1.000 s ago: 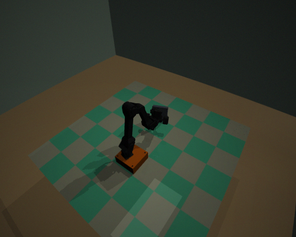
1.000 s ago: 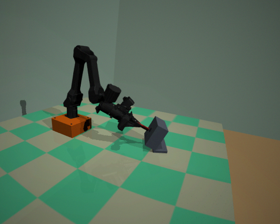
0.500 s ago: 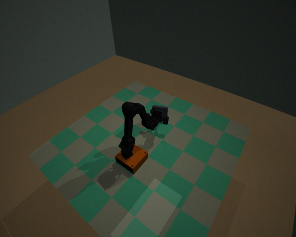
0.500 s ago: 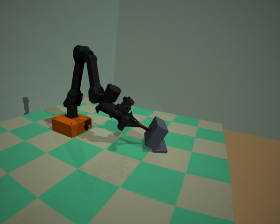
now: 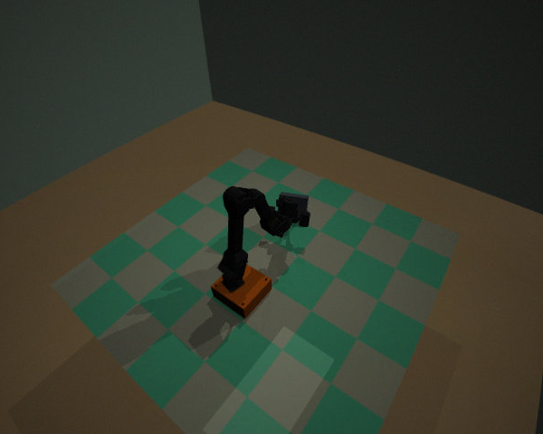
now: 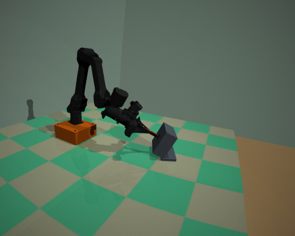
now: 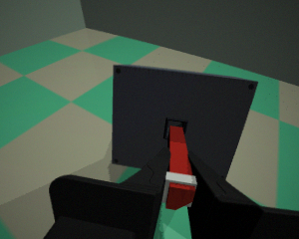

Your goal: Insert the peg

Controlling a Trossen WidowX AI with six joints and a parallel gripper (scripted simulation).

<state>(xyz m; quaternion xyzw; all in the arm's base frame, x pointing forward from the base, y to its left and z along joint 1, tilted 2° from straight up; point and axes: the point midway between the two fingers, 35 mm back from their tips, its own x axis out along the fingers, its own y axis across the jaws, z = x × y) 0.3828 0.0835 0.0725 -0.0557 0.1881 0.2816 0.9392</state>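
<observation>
A red square peg (image 7: 178,154) (image 6: 151,132) with a white band near its held end is gripped between my black fingers. My gripper (image 7: 176,154) (image 6: 145,129) is shut on the peg. The peg's far end sits inside the square hole (image 7: 175,125) in the face of the dark grey sloped panel (image 7: 140,110) (image 6: 165,140) (image 5: 295,198). The peg lies along the direction the hole points. The gripper stands close in front of the panel's face. In the top view the peg is hidden by the arm and panel.
The arm's orange base (image 6: 73,131) (image 5: 248,293) stands on the green and beige checkered floor. The panel rests on a small grey foot (image 6: 169,156). Brown floor (image 6: 269,183) lies to the right beyond the checkered area.
</observation>
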